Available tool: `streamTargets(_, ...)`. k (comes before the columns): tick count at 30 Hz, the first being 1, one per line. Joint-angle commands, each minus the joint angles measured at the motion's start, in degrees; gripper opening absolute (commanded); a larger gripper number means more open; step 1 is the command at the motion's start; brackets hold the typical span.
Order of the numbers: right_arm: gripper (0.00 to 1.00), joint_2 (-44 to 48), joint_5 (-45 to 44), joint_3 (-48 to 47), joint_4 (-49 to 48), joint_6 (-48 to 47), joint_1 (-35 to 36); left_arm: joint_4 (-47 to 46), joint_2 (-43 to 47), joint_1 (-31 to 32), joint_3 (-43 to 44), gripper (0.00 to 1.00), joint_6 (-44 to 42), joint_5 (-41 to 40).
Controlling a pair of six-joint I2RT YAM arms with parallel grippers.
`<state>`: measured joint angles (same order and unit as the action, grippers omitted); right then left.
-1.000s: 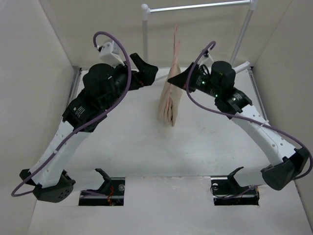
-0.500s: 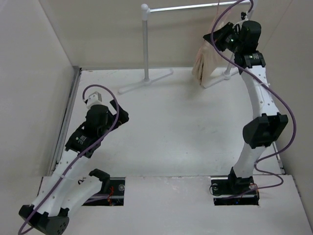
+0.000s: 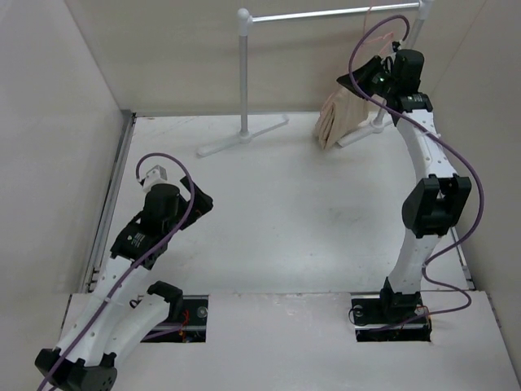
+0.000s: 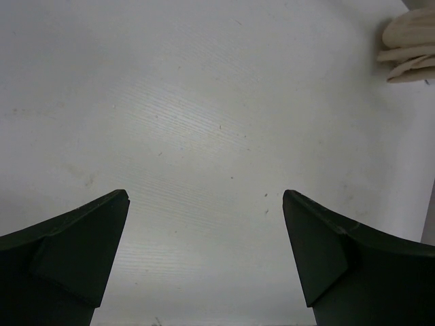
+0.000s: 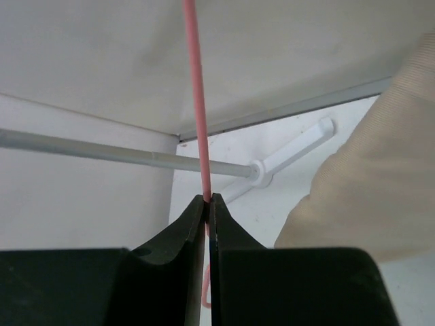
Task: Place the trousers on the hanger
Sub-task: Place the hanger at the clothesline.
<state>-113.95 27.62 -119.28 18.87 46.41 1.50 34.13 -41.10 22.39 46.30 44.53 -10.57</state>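
Note:
The tan trousers (image 3: 342,114) hang folded over the pink wire hanger (image 3: 383,37) at the back right, under the rack bar. My right gripper (image 3: 376,72) is raised there and shut on the hanger's thin pink wire (image 5: 198,122), pinched at the fingertips (image 5: 208,200); the trousers (image 5: 367,190) fill the right of that view. My left gripper (image 3: 195,199) is open and empty low over the table at the left; in the left wrist view its fingers (image 4: 75,244) frame bare table, with the trousers' hem (image 4: 411,47) at the top right.
A white tubular garment rack (image 3: 242,73) with a metal bar (image 3: 326,12) stands at the back, its feet (image 3: 240,138) on the table. White walls enclose left, back and right. One of the rack's upright posts crosses the right wrist view (image 5: 102,151).
My right arm has carried the hanger with the trousers from above the table's middle to the rack's right end. My left arm has let go and drawn back to the near left.

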Motion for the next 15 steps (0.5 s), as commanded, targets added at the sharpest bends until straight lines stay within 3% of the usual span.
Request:
streamTargets(1, 0.04, 6.28, -0.63, 5.97, -8.4, -0.01, -0.49, -1.17, -0.29, -0.29, -0.07, 1.0, 1.08, 0.81)
streamTargets(4, 0.13, 7.69, -0.37, 9.59, -10.61, 1.05, -0.66, -1.87, -1.52, -0.29, 0.1, 1.0, 1.43, 1.86)
streamTargets(7, 0.49, 8.39, -0.98, 10.39, -10.52, 1.14, -1.1, -2.92, -2.4, -0.38, 0.19, 1.0, 1.52, 2.57)
streamTargets(10, 0.76, 9.88, -1.51, 10.04, -10.0, 1.05, -2.24, -2.93, -3.02, -0.46, 0.63, 1.0, 1.7, 2.4)
streamTargets(11, 0.95, 10.67, -1.95, 9.69, -9.74, 1.13, -2.68, -2.67, -3.37, -0.64, 0.8, 1.0, 1.7, 2.22)
streamTargets(12, 1.0, 11.46, -2.21, 9.16, -9.12, 1.14, -3.12, -2.49, -3.72, -0.9, 0.98, 1.0, 1.61, 2.13)
streamTargets(15, 1.0, 14.8, -2.56, 9.07, -7.19, 0.87, -4.61, -1.44, -5.04, -1.96, 1.59, 1.0, 1.35, 2.39)
